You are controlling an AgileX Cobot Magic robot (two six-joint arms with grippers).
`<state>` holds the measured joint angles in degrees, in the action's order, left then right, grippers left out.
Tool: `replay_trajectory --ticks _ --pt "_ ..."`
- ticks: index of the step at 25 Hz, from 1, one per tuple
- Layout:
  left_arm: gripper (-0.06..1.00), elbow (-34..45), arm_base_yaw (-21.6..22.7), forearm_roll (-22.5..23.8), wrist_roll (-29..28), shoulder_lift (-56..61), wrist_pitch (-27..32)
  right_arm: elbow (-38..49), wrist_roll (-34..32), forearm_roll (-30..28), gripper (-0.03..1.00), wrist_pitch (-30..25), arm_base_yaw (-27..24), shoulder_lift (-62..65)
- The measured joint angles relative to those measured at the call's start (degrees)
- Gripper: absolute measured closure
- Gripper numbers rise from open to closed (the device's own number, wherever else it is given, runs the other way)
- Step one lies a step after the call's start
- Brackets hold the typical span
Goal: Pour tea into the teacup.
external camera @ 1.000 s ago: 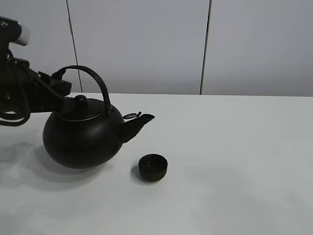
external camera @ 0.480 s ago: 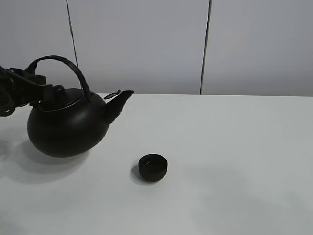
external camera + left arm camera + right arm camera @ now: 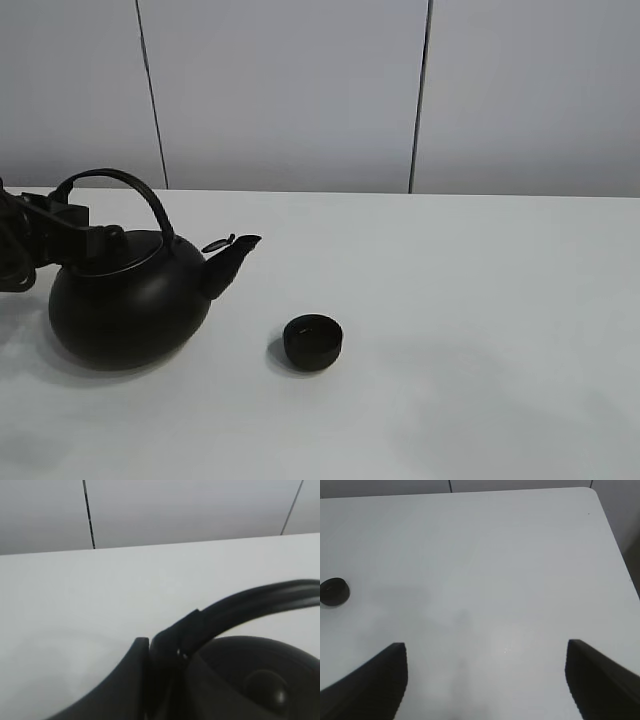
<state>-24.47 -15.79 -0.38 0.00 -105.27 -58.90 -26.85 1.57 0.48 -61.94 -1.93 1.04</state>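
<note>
- Sitting on the white table (image 3: 480, 300), a little in front of centre: the tiny black teacup (image 3: 312, 342), upright and handleless; lying well apart from both grippers.
- Clamping shut on the arched handle (image 3: 140, 190) of the big black kettle (image 3: 125, 310) at the table's left edge: the left gripper (image 3: 167, 652); fingers (image 3: 125, 680) pressing together around the handle's rear end, as the left wrist view shows.
- Resting upright, or nearly so, on the table: the kettle; spout (image 3: 230, 262) pointing toward the teacup but standing clear of it, with bare table between; no stream of tea showing.
- Hanging over the bare right part of the table: the right gripper (image 3: 487, 677); jaws standing wide apart and holding nothing; teacup (image 3: 334, 591) appearing far off at the edge of its wrist view.
- Showing no readable brand, label or writing: kettle, teacup and table alike.
</note>
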Motion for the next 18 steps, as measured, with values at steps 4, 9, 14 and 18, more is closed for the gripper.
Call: replay_trajectory --ticks 4,9,14,18 --pt "0.84 0.0 0.0 -0.1 0.0 -0.1 -0.3 0.0 0.0 0.0 0.38 0.0 0.0 0.0" --pt "0.84 0.0 0.0 -0.2 0.0 -0.1 -0.3 0.0 0.0 0.0 0.38 0.0 0.0 0.0" --pt "0.84 0.0 0.0 -0.2 1.1 -0.1 -0.4 0.0 0.0 0.0 0.38 0.0 0.0 0.0" --pt "0.84 0.0 0.0 -0.1 2.1 -0.1 -0.5 0.0 0.0 0.0 0.38 0.0 0.0 0.0"
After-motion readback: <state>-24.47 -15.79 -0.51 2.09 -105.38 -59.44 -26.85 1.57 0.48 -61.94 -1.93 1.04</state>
